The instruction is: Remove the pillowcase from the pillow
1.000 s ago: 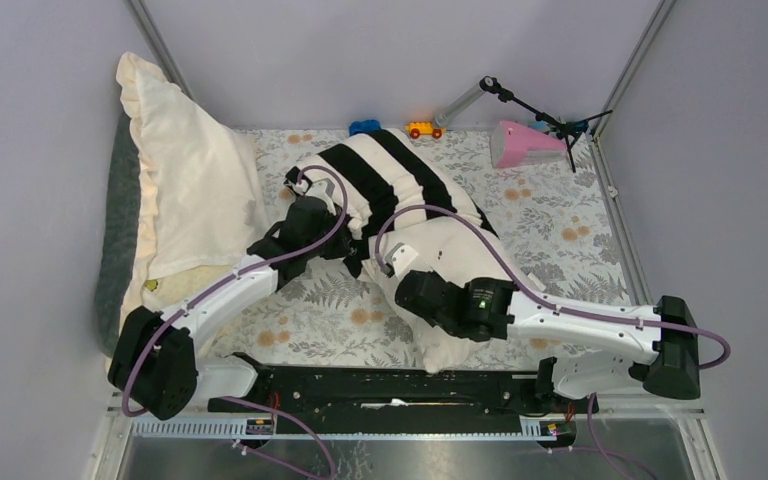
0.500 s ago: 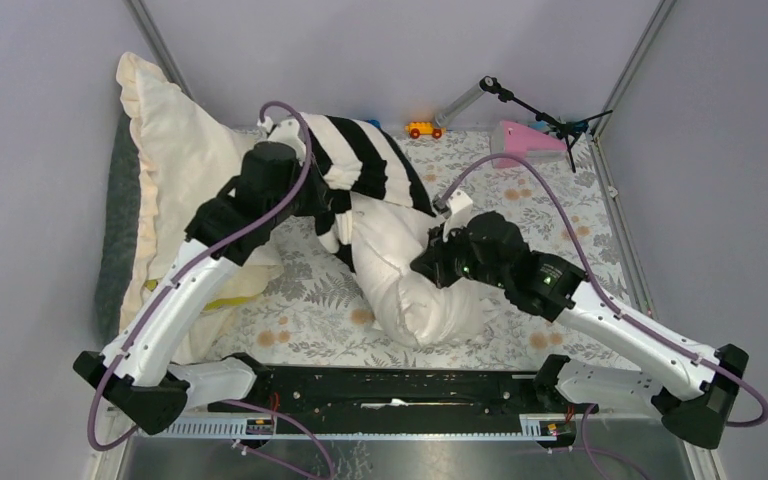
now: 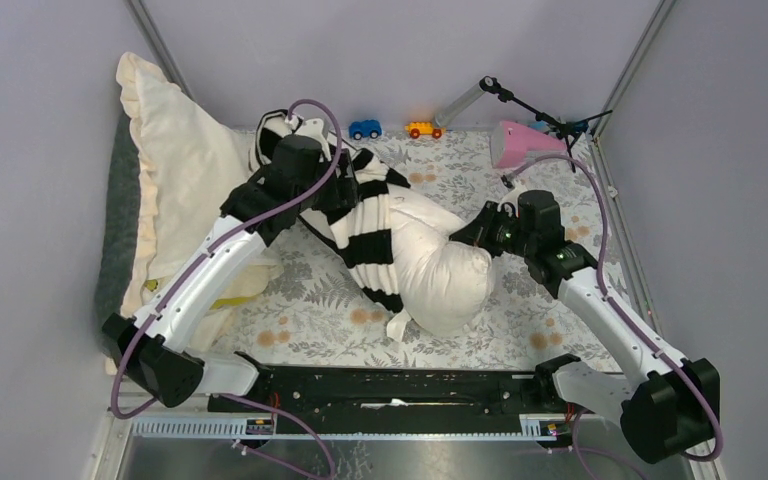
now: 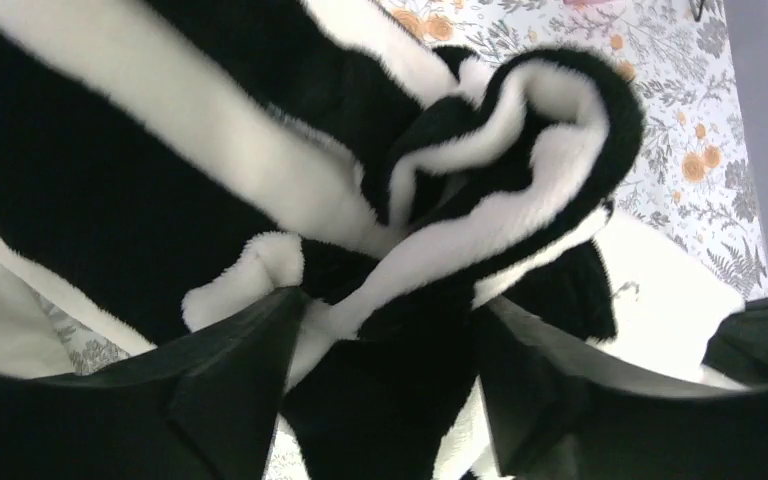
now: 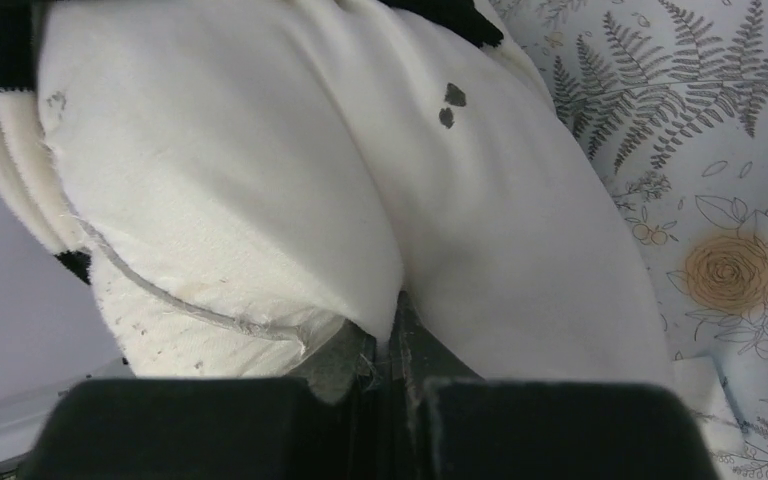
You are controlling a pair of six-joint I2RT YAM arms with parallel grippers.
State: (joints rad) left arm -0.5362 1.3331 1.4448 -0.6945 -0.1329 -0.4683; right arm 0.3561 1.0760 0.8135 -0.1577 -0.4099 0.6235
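On the floral table (image 3: 300, 300), the right pincer (image 5: 390, 345) pinches the pillow (image 5: 260, 180).

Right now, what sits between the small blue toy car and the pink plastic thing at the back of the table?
A small orange toy car, and just beyond it the lower end of a slanted grey tube, as the top view shows.

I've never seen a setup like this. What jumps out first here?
A black-and-white striped pillowcase sits bunched mid-table, covering the left part of a plump off-white pillow. The right gripper pinches the pillow's bare right end, while the left gripper has its fingers spread around a fold of the stripes. A big cream ruffled pillow lies along the left wall.
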